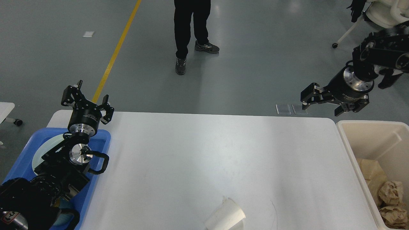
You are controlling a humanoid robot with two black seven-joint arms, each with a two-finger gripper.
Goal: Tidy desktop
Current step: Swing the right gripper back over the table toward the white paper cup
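One tabletop (204,153) is lying in view, and one white paper cup (225,216) is lying tipped on it. One blue tray (100,140) is sitting at the left, holding one pale plate (52,142). One beige bin (370,140) is standing at the right, holding what seem to be three crumpled brown paper wads (390,193), though its edge is cropping them. Two tools are showing: the left tool (86,97) and the right tool (322,103). One person (191,28) is standing beyond.
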